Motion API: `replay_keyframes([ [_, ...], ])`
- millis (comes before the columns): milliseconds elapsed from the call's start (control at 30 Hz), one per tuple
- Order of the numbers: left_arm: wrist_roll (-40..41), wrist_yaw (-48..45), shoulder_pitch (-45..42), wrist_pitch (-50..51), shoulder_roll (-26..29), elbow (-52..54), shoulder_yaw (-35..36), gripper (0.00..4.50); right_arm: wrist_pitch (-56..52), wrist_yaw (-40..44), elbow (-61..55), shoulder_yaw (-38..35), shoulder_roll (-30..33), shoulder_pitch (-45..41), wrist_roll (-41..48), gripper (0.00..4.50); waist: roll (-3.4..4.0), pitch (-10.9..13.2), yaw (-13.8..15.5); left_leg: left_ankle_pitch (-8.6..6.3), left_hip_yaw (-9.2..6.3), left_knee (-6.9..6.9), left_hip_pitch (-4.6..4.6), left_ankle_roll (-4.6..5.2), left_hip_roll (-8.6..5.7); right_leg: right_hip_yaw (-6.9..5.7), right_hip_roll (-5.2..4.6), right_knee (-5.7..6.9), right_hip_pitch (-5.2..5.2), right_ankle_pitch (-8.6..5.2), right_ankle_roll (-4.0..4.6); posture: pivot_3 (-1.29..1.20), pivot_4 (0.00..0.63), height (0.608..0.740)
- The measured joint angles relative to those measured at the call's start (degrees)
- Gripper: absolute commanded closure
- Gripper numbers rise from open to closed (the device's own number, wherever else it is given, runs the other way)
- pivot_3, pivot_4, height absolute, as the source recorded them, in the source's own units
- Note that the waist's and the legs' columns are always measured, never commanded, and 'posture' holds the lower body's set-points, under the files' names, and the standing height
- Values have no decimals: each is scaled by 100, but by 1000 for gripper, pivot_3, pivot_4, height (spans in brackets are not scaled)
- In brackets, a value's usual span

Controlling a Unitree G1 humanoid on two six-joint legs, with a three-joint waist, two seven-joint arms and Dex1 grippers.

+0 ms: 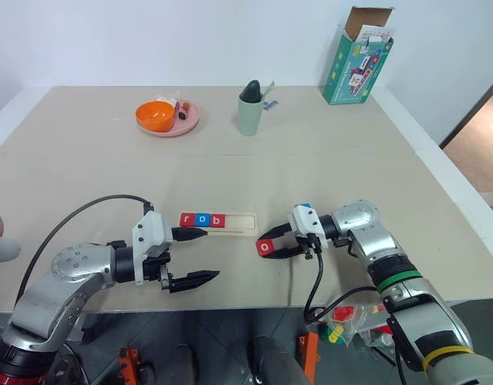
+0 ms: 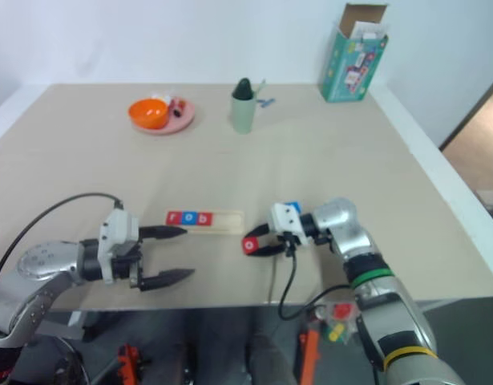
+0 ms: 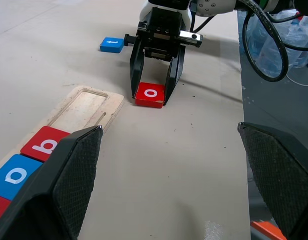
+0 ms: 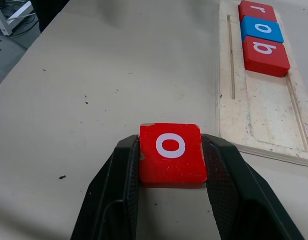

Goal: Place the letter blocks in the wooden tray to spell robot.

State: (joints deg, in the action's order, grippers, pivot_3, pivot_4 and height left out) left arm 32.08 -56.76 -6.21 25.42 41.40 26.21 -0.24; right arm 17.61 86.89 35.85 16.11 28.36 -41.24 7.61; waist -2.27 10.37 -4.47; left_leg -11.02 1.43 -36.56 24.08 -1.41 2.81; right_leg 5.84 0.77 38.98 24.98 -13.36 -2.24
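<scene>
A: How is the right claw [image 4: 170,200] seen to stand?

B: It is clamped on the red o block [image 4: 171,152], one black finger pressed against each side. The block is held low at the bench [image 1: 326,160], just beside the empty end of the wooden tray [image 1: 240,222]; whether it is lifted clear of the surface cannot be told.

A: And the left claw [image 1: 200,256]?

B: Its fingers are spread wide and nothing is held. It is stationed near the filled end of the tray, just in front of it.

A: What is found in the tray?

B: Three blocks are seated side by side: a red r [image 1: 187,219], a blue o [image 1: 202,219] and a red b [image 1: 218,220]. The rest of the groove is left bare.

A: Where is the last letter?

B: A blue t block [image 3: 111,44] is lying flat on the bench behind the right claw, well apart from the tray.
</scene>
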Motion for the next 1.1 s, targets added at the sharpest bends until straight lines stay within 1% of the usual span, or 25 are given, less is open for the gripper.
replay_keyframes([
  [67, -22, -1, -7, -2, 0, -1, -8, 0, -1, 6, -1, 0, 0, 1, 0, 2788, 0, 0, 0, 0, 0, 0, 0, 0, 0, 0, 0, 0, 0, 0, 0, 0, 150, 740],
  [100, -38, -3, -19, -4, -1, -2, -16, 0, -2, 9, -4, 0, 1, 4, 1, 3187, 0, 0, 0, 0, 0, 0, 0, 0, 0, 0, 0, 0, 0, 0, -1, 0, 150, 740],
  [133, -51, -4, -35, -7, -1, -5, -25, 0, -2, 10, -14, -1, 4, 11, 6, 3264, 0, 0, 0, 0, 0, 0, 0, 0, 0, -1, 0, 0, 0, 0, -1, 0, 150, 740],
  [300, -60, 3, -65, -14, -19, -46, -42, 0, -218, 2, -307, -30, 77, 183, 92, 3265, 0, 0, 2, 0, -1, 1, 1, 0, 0, -1, -1, 0, 0, -1, -3, 0, 150, 740],
  [400, -57, 37, -14, -29, -85, -115, 16, 0, -957, -66, -913, -66, 163, 275, 305, 3265, 3, 2, -5, 0, 4, 2, 1, 0, 2, 3, 0, 4, 5, 1, -2, 0, 150, 740],
  [467, -63, 85, 62, -93, -145, -218, 92, 0, -1767, -227, -1421, -164, 157, 219, 543, 3265, 3, 2, -9, 0, 2, 1, -2, 0, 5, 0, 3, 7, 5, 3, 1, 0, 150, 740],
  [567, -111, 136, 141, -195, -161, -409, 160, 0, -2720, -679, -1765, -224, -52, -162, 638, 3265, 3, 2, -12, 3, -3, 0, -3, -1, 11, -4, 12, 9, 7, 10, 13, 0, 150, 740],
  [633, -153, 138, 150, -245, -162, -484, 194, 0, -3012, -927, -1778, -175, -218, -420, 528, 3265, 3, 2, -6, 5, -4, 0, -3, 1, 12, -5, 14, 9, 7, 8, 21, 0, 150, 740],
  [733, -193, 140, 157, -311, -169, -503, 208, 0, -2902, -1251, -1399, 88, -420, -722, 74, 3265, 1, 1, -1, 6, 1, 0, 0, 0, 11, -3, 11, 6, 7, 5, 23, 0, 150, 740],
  [833, -224, 144, 168, -316, -177, -517, 222, 0, -2777, -1455, -897, 265, -632, -802, -246, 3265, 1, 1, 0, 5, 5, 1, 10, -1, 8, -1, 7, 6, 14, 6, 6, 0, 150, 740],
  [1100, -227, 226, 171, -320, -213, -531, 279, 0, -2455, -1597, -265, 376, -863, -1043, -586, 3265, 2, 1, 0, 5, 1, 6, 18, -1, 8, -4, 8, 6, 21, 5, 1, 0, 150, 740],
])
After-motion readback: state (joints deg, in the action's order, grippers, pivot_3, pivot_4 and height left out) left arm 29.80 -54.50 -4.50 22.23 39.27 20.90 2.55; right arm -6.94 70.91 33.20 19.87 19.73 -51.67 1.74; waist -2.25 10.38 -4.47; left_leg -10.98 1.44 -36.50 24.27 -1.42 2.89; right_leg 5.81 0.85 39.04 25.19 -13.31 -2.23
